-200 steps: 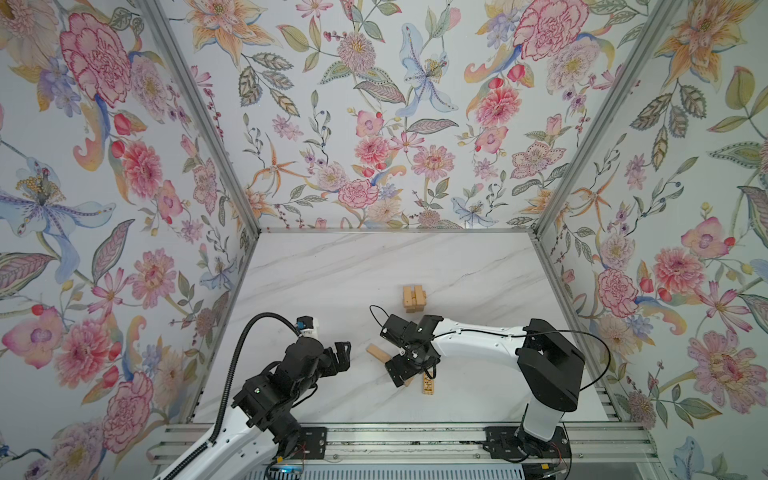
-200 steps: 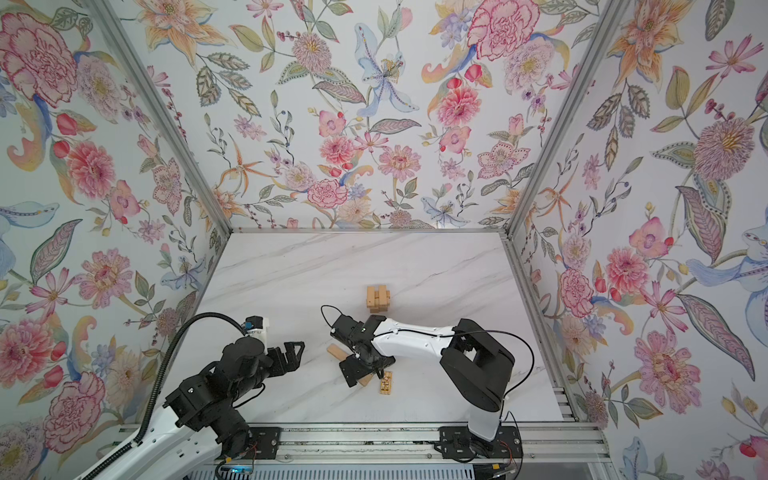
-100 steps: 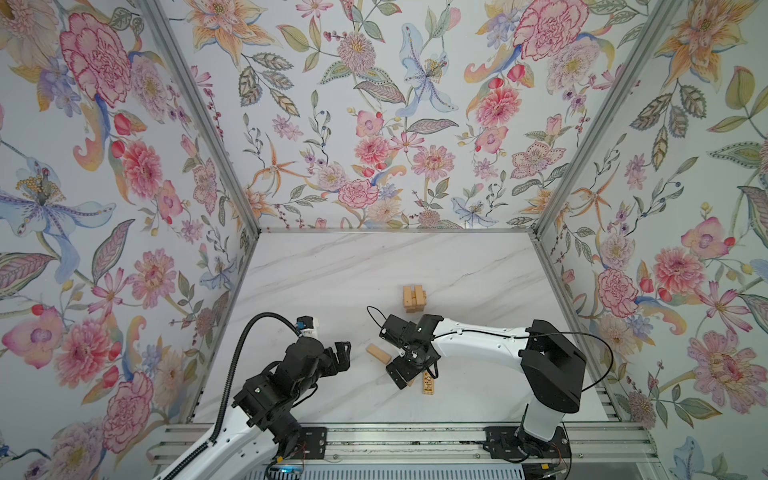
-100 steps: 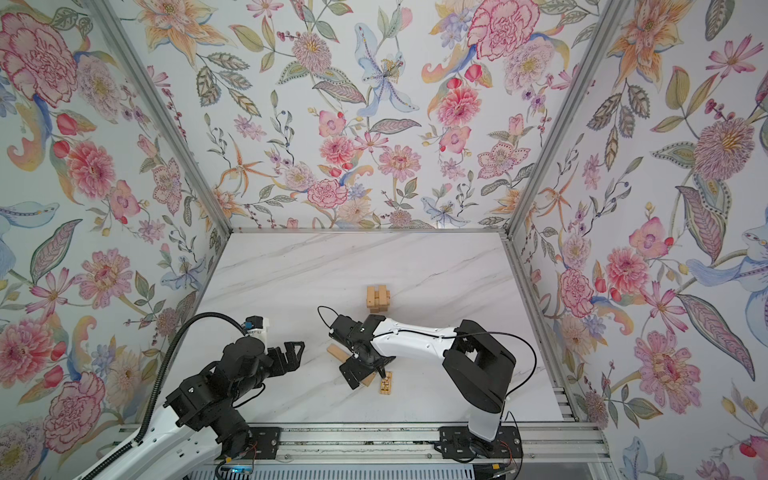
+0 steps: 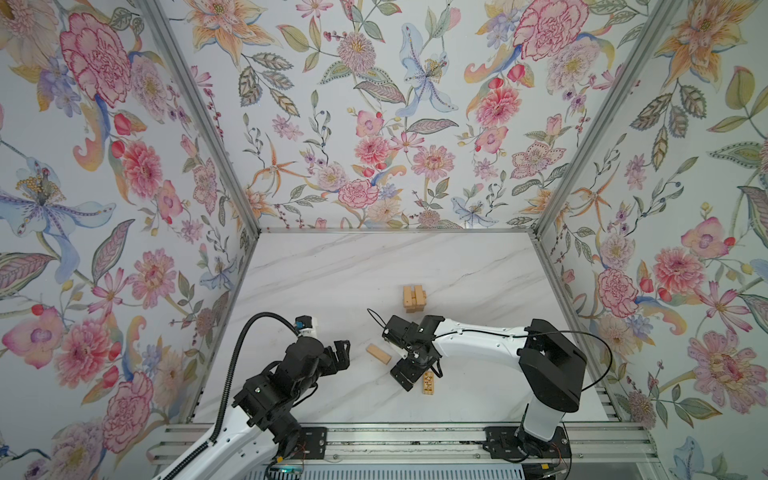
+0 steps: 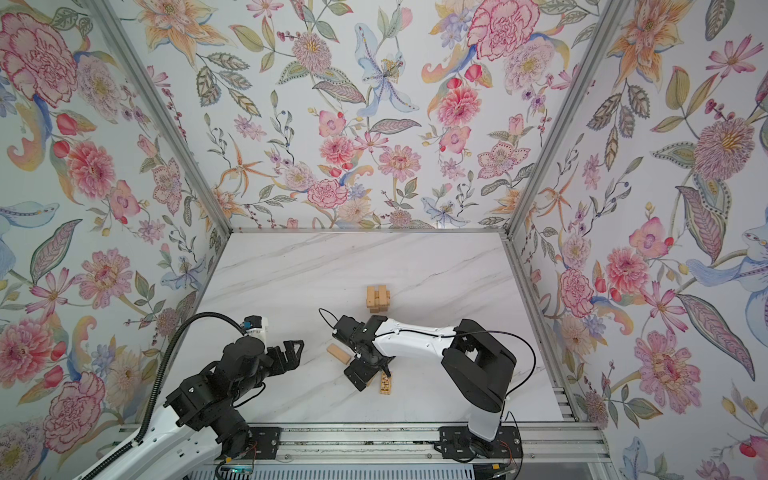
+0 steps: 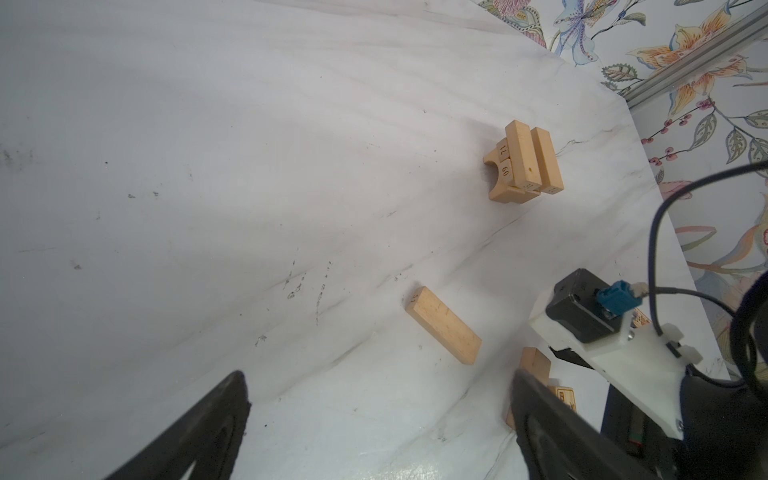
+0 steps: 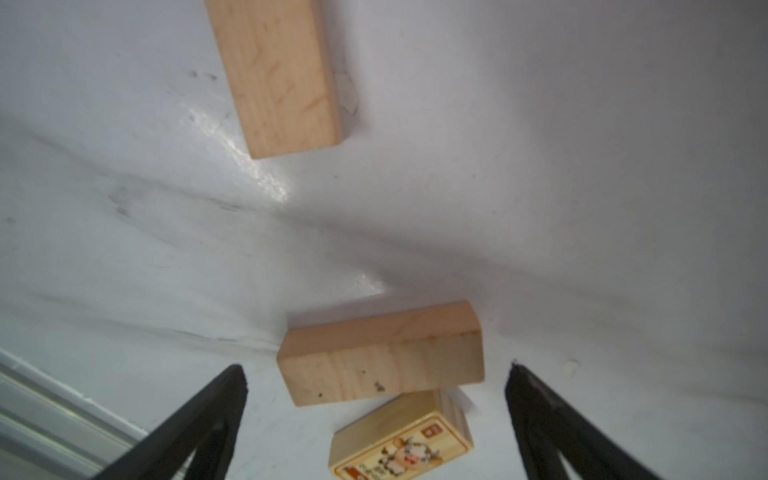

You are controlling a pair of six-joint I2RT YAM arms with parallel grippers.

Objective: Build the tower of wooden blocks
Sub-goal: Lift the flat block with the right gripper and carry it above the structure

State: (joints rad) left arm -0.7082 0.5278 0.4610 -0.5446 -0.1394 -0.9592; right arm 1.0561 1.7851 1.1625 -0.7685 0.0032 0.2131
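The right claw (image 8: 376,370) is released, fingers (image 8: 220,399) spread wide and holding nothing, poised low over the table (image 8: 582,166). Directly between them lies a plain block (image 8: 382,357). Its long axis runs across the gap from one finger toward the other, so closing would likely pinch it end to end, and the fit looks tight. Just wrist-ward of it, touching it, sits a printed block (image 8: 401,446). Ahead of the fingertips and apart, a second plain block (image 8: 278,75) lies flat, its length pointing roughly away from the claw. The tower (image 5: 414,297) stands ahead of the claw, past its fingertips. The left claw (image 5: 343,355), also released and empty, sits well off to the side, so the right is plainly nearer.
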